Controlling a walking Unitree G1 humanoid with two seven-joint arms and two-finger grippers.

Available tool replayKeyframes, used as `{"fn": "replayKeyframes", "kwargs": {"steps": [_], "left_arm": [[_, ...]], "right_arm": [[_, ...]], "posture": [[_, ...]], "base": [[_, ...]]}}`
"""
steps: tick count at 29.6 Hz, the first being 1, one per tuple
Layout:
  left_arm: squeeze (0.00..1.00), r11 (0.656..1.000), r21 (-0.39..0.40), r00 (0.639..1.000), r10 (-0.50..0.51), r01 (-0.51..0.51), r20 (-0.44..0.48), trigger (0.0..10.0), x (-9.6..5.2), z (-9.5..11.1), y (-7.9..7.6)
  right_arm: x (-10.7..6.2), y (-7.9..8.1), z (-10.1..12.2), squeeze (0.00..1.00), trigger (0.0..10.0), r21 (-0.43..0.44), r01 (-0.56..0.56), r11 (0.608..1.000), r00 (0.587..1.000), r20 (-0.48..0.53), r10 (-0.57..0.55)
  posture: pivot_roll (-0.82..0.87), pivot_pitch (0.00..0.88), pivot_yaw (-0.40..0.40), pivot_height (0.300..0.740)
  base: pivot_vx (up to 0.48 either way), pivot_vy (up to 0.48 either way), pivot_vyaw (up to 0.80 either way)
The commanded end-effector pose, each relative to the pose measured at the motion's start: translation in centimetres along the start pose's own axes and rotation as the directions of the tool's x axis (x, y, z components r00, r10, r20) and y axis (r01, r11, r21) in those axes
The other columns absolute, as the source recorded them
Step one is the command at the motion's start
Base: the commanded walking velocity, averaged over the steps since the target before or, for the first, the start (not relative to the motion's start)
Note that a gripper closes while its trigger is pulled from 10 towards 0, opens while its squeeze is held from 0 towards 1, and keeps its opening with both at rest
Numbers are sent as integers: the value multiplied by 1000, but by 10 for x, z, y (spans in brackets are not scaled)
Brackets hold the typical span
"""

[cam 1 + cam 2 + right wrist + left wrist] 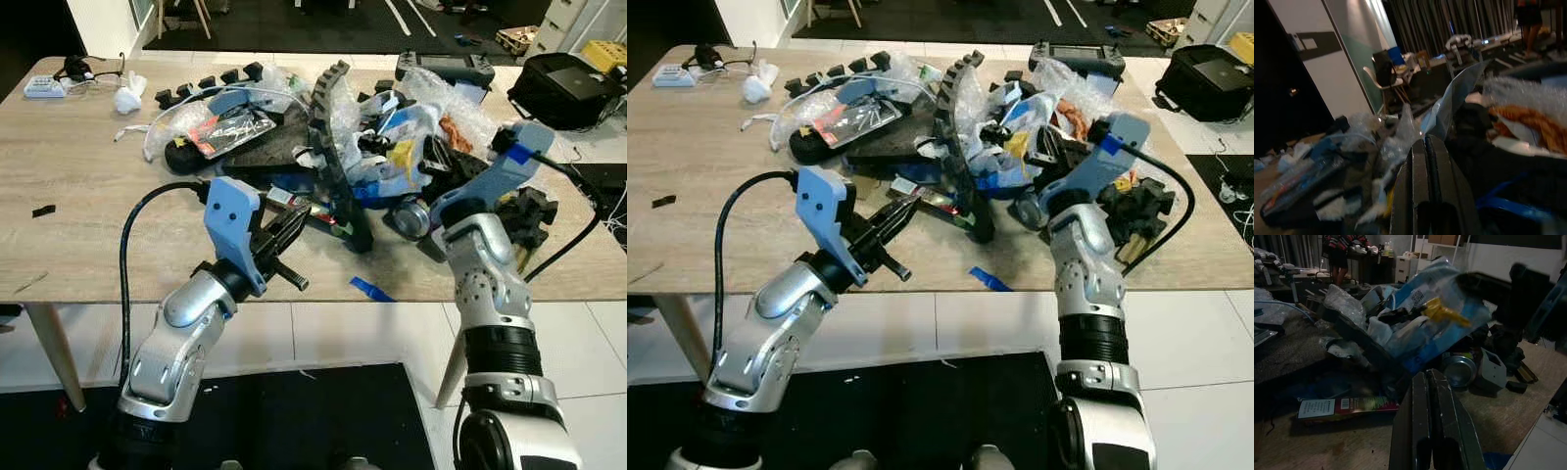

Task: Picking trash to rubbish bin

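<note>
two grippers stand at the near edge of the desk point(88, 206), both facing a heap of trash point(343, 137) spread across its middle. left gripper point(284, 230): jaws pressed together, holding nothing, hovering well above the desk surface and pointed up and to the robot's right, into the near-left flank of the heap. directly ahead of these jaws, in the left wrist view, a flat printed carton point(1347, 407) lies on the desk with its long axis running across the line of the jaws; beyond it sits a blue plastic bag point(1425, 323), with a metal can point(1459, 369) on its side to its right. right gripper point(1046, 147): its black fingers are buried in the right side of the heap, and the right wrist view shows the jaws closed with nothing between them. judgement: the carton is nearest the left gripper, which would have to spread its jaws before advancing. no rubbish bin can be made out.
</note>
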State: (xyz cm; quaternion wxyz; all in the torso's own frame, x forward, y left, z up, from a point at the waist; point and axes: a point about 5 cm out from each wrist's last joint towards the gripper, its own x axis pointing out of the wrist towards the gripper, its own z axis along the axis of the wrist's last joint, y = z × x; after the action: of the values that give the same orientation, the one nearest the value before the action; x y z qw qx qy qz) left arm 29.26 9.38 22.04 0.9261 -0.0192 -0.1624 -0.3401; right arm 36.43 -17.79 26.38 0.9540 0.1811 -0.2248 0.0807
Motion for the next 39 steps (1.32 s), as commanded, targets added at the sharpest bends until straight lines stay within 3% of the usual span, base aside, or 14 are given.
{"fn": "replayKeyframes", "kwargs": {"steps": [1,5,16,28,30,31,33,34,36,37,39], "left_arm": [[0,1000,-10,1000,-5,5,-6,10000,-1,-3,-2],[0,1000,-13,1000,6,-6,-1,10000,0,-2,0],[0,1000,-17,1000,9,-9,3,10000,0,-2,1],[0,1000,-15,1000,20,-20,4,10000,0,-2,2],[0,1000,-17,1000,19,-19,4,10000,0,-2,1],[0,1000,-18,1000,16,-16,3,10000,0,-2,1],[0,1000,-17,1000,14,-14,2,10000,1,-2,1],[0,1000,-17,1000,13,-13,2,10000,1,-2,1],[0,1000,-17,1000,14,-14,3,10000,1,-2,1],[0,1000,-18,1000,14,-14,4,10000,1,-2,1],[0,1000,-18,1000,14,-14,4,10000,1,-2,1]], "right_arm": [[2,3,8,0,1255,-18,-11,1000,1000,29,11],[7,6,27,0,2000,-82,-3,997,993,114,12],[17,9,66,0,1882,-110,-3,994,965,259,31],[18,13,82,0,2431,-126,-16,992,949,311,55],[18,15,85,0,2353,-124,-26,992,944,324,65],[19,18,92,0,667,-117,-43,992,932,352,82],[20,26,105,0,824,-116,-79,990,907,403,120],[20,32,114,0,1373,-119,-110,987,890,430,151],[20,36,119,0,1098,-121,-129,984,879,445,170],[21,46,133,0,0,-124,-174,977,848,485,213],[21,49,137,0,0,-124,-185,975,840,495,223]], "posture": [[10,197,-32,740],[11,198,-32,740],[7,197,-30,740],[8,199,-31,740],[8,199,-31,740],[7,198,-27,740],[7,198,-27,740],[6,199,-26,740],[6,199,-26,740],[5,199,-26,740],[5,199,-26,740]], "base": [[0,0,0],[0,0,0],[0,0,0],[0,0,0],[0,0,0],[0,0,0],[0,0,0],[0,0,0],[0,0,0],[0,0,0],[0,0,0]]}}
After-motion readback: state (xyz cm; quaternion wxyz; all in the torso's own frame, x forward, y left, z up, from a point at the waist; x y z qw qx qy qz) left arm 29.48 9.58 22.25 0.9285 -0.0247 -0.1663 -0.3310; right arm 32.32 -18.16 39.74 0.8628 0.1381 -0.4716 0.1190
